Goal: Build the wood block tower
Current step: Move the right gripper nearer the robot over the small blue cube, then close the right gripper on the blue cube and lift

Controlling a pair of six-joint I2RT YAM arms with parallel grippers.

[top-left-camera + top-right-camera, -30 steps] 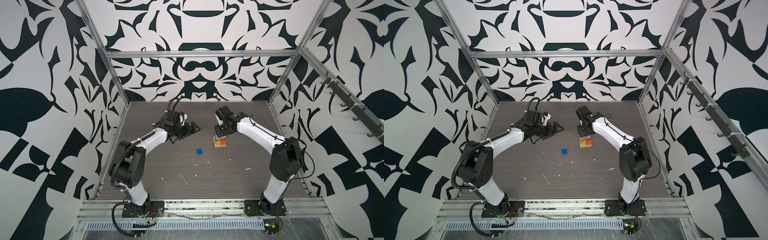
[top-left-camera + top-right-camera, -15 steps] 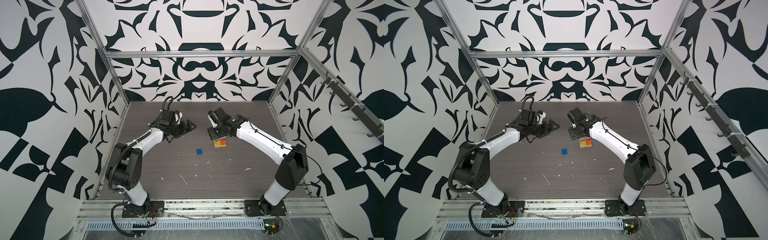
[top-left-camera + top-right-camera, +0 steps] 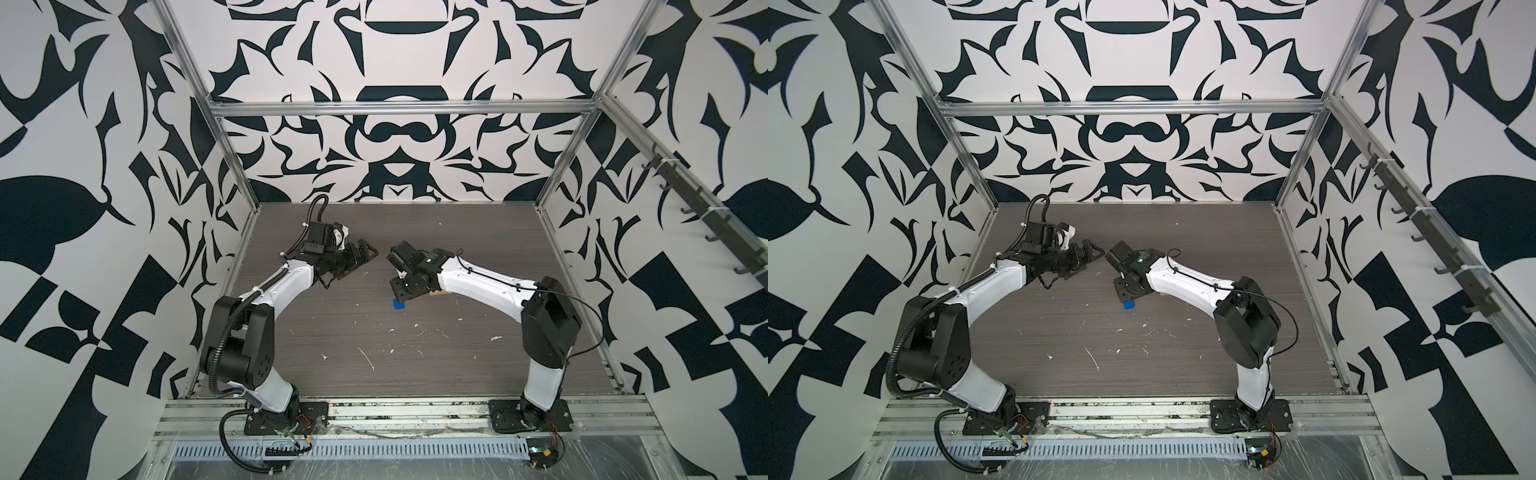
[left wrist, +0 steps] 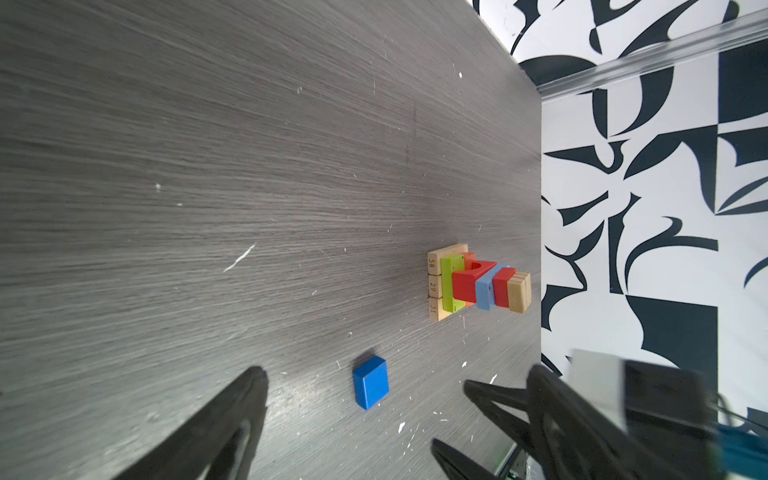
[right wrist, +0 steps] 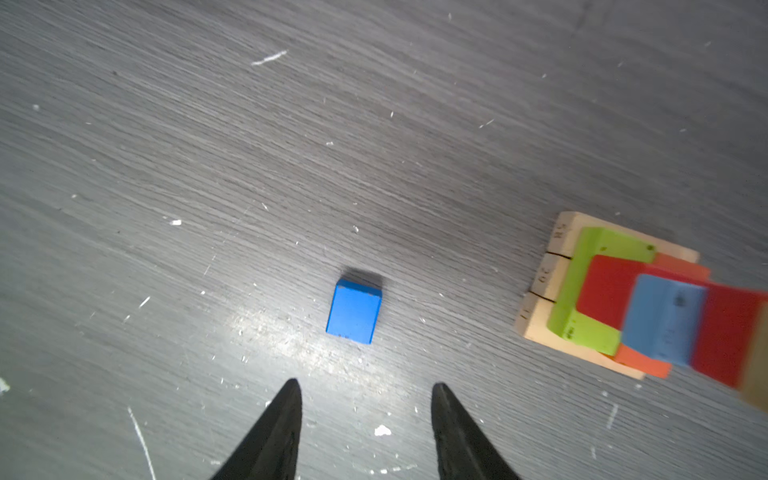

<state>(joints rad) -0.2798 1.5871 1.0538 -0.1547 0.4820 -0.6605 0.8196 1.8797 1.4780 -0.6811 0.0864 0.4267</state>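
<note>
While the blue cube [image 5: 353, 311] is lying on the table [image 5: 187, 145] just ahead of the right gripper [image 5: 363, 384], untouched, its jaws are standing partly apart, empty. Right arm is angling down over it. Wood block tower [image 5: 615, 299] is standing nearby. Left gripper [image 3: 360, 258] is hovering wide apart, empty.

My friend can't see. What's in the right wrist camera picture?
A blue block lies alone on the grey table, just ahead of the right gripper, whose jaws stand open and empty. A little apart stands the tower: tan base, then green, red and blue pieces.
</note>
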